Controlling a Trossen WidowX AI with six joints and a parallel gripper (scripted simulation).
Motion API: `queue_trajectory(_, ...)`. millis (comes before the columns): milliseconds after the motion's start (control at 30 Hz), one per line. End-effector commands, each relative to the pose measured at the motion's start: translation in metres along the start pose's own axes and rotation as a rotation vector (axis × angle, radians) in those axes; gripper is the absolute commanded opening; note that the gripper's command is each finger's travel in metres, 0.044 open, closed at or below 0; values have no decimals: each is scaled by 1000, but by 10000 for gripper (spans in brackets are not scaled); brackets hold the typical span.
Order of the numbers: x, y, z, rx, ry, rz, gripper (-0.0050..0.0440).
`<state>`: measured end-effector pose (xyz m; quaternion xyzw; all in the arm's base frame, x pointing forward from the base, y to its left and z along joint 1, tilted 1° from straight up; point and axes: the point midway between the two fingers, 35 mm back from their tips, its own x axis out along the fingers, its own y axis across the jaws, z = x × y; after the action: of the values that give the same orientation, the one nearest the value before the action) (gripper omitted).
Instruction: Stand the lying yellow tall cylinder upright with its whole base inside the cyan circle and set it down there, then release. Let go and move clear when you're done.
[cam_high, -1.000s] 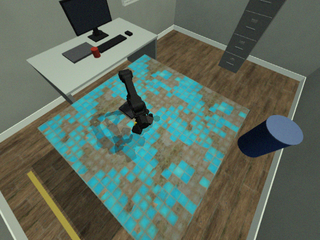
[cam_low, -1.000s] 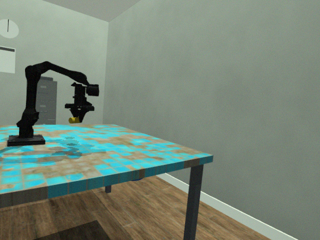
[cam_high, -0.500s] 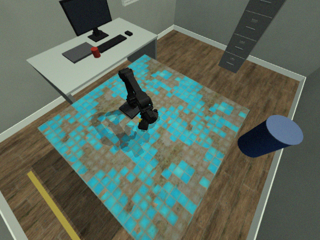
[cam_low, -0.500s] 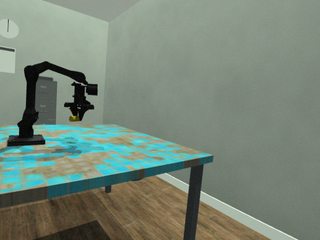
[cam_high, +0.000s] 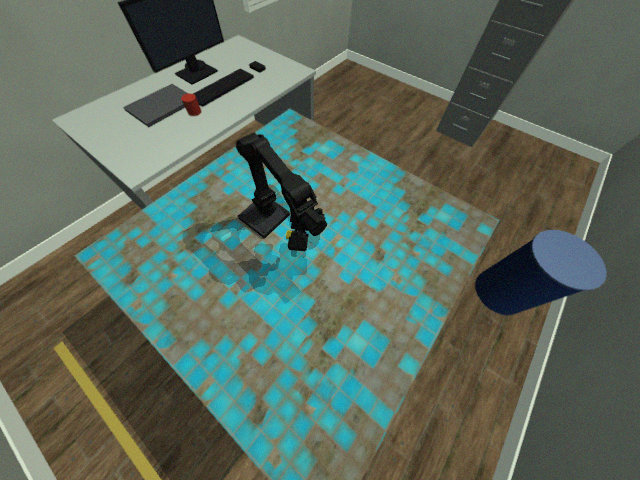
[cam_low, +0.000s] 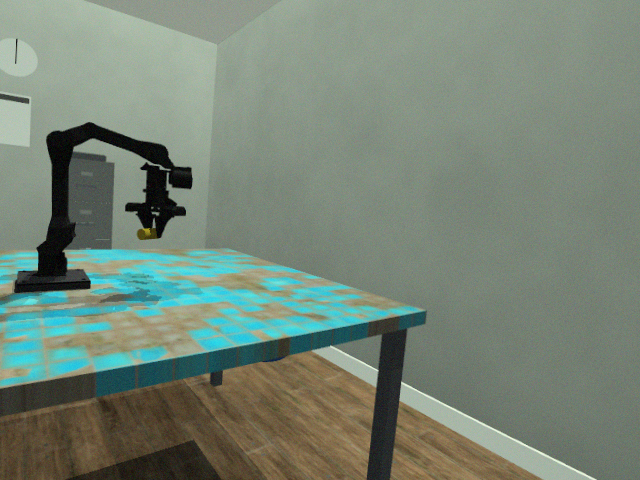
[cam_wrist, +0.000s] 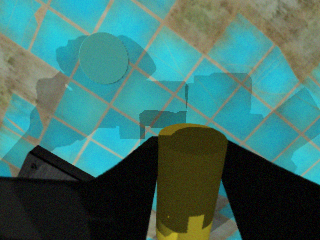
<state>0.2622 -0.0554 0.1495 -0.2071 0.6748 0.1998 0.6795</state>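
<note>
Risking a missed cyan circle (cam_wrist: 103, 58) off to the upper left (wrist view), with the yellow tall cylinder (cam_wrist: 189, 175) riding horizontal, clamped in the tool (cam_low: 153, 232) above the surface (cam_low: 330, 316), possibly slipping while being tilted upright.
</note>
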Motion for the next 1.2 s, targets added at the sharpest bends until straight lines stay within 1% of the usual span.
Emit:
queue_trajectory(0,-6,12,6,-25,-11,-15,105)
queue_trajectory(267,-9,36,17,-80,-10,-13,105)
queue_trajectory(367,-10,38,20,-87,-15,-17,105)
queue_trajectory(833,-13,81,33,-185,-11,-11,105)
queue_trajectory(1167,-12,87,35,-193,-21,-1,105)
